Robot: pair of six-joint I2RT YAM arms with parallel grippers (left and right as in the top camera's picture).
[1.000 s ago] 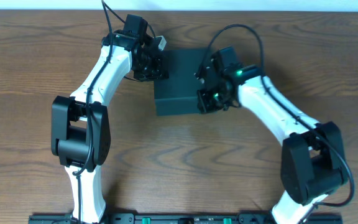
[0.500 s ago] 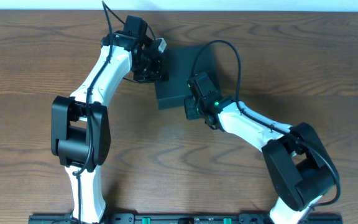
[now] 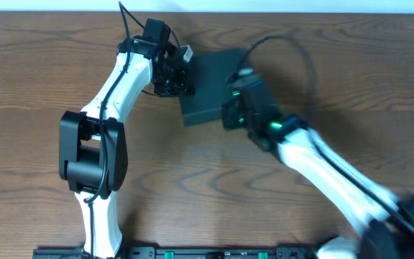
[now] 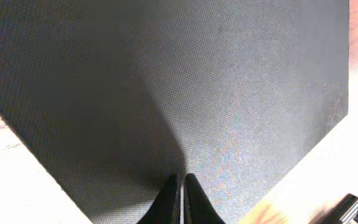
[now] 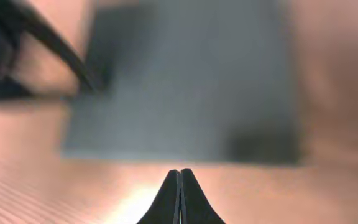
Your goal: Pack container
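- Container (image 3: 208,85) is sitting on the worktop (image 3: 351,65) toward the far middle, slightly skewed to the worktop edge. Its top is showing as one flat dark face, so the lid (image 4: 185,81) is looking closed.
- Near side: right hand (image 3: 227,116) is hovering just short of the container's near edge, fingers pressed together, gripping nothing. In its wrist view the box is lying straight ahead of the tips, with a strip of bare worktop between. The arm is showing motion blur, so its exact pose is hard to pin.
- Far side: left hand (image 3: 181,75) is sitting at the container's far-left edge, fingers also together, holding nothing. Its wrist view is showing the tips over the lid; whether they are touching, I cannot tell.
- Axis: the box is reading near-square, so no long axis is mattering. My judgement is that the left hand is nearer, being over it, while the right is facing it from the near side. Hinge side is not showing.
- Count: one container, two hands, and nothing to pack is showing in any view.
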